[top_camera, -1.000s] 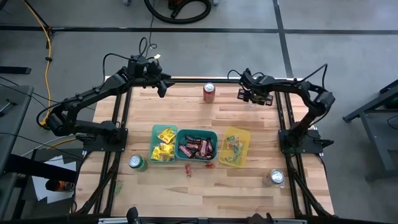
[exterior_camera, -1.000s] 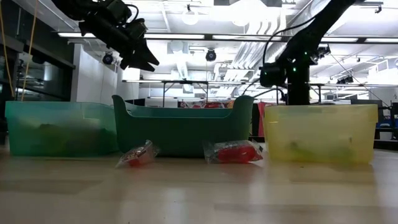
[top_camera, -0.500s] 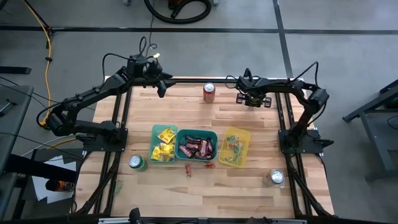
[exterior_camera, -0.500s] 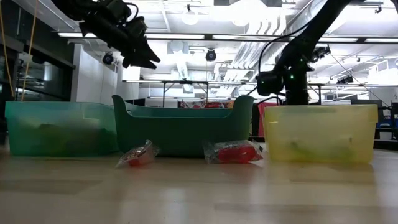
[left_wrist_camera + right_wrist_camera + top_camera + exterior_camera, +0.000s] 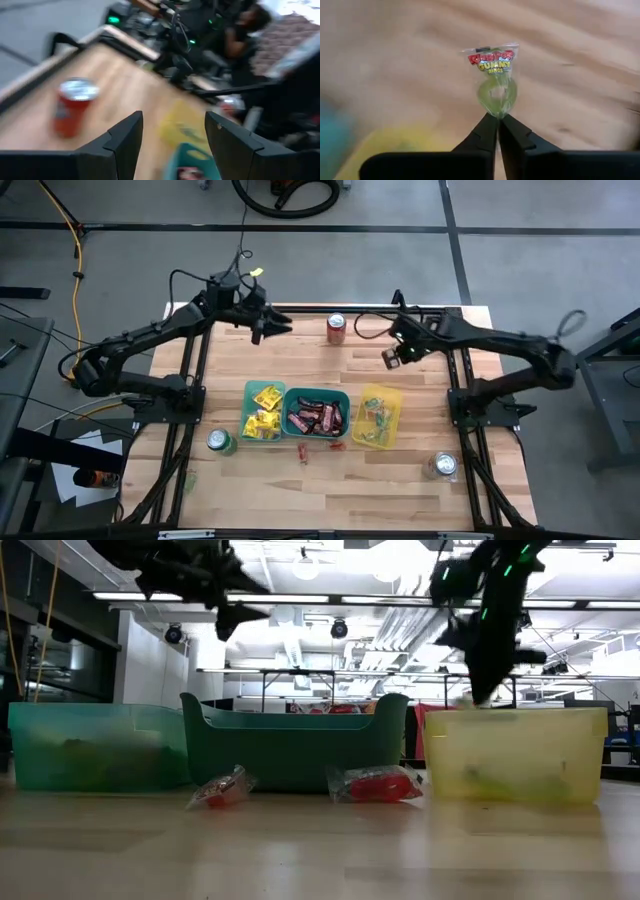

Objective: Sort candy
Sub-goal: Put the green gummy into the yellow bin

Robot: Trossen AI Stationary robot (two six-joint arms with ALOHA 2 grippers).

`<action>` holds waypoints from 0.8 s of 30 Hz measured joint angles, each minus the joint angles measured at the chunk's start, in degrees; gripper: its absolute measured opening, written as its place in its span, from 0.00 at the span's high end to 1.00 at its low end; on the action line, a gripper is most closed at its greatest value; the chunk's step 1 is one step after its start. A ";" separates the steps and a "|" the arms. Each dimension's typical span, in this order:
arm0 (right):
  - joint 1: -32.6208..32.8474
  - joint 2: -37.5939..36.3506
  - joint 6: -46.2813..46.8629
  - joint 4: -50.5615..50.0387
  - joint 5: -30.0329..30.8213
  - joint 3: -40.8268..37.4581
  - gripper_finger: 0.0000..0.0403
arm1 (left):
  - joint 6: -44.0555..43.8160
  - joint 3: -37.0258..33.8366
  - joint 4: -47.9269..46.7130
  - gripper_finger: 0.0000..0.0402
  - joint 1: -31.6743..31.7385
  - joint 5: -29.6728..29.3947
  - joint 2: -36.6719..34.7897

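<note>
Bins (image 5: 316, 412) are sitting three abreast mid-tabletop (image 5: 300, 490), two red candies (image 5: 318, 448) lying before them. Right hand (image 5: 392, 357) is pinching one green gummy packet (image 5: 493, 82) above bare wood; left hand (image 5: 272, 330) is hanging unclenched near the far edge.

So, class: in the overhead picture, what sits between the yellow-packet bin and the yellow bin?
In the high view, the dark teal bin holding brown-red bars sits between them.

Your wooden table (image 5: 300, 490) carries three bins side by side: light teal (image 5: 263, 411), dark teal (image 5: 317, 414), yellow (image 5: 379, 416). Two red candies (image 5: 318, 448) lie just in front of the middle bin. Cans: red (image 5: 336, 328) at the far edge, green (image 5: 220, 442) beside the light teal bin, silver (image 5: 442, 466) near the right edge.
</note>
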 joint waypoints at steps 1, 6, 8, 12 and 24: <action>1.62 -2.34 -1.73 0.34 -2.49 0.00 0.98 | -1.32 0.00 0.91 0.50 -1.66 0.32 0.00; 11.97 -11.74 -4.05 0.81 -9.29 -0.02 0.99 | -6.83 -0.02 6.01 0.50 -13.16 -7.06 0.00; 16.68 -13.86 -3.56 0.81 -9.68 -0.07 0.99 | -8.41 -0.02 7.42 0.50 -19.24 -15.32 0.00; 26.17 -15.00 -0.34 1.04 -7.33 -0.09 0.99 | -10.82 -0.02 9.08 0.50 -30.94 -33.65 0.00; 42.08 -7.71 7.45 4.66 6.45 -0.11 0.99 | -23.32 -0.02 10.22 0.50 -53.54 -62.27 0.00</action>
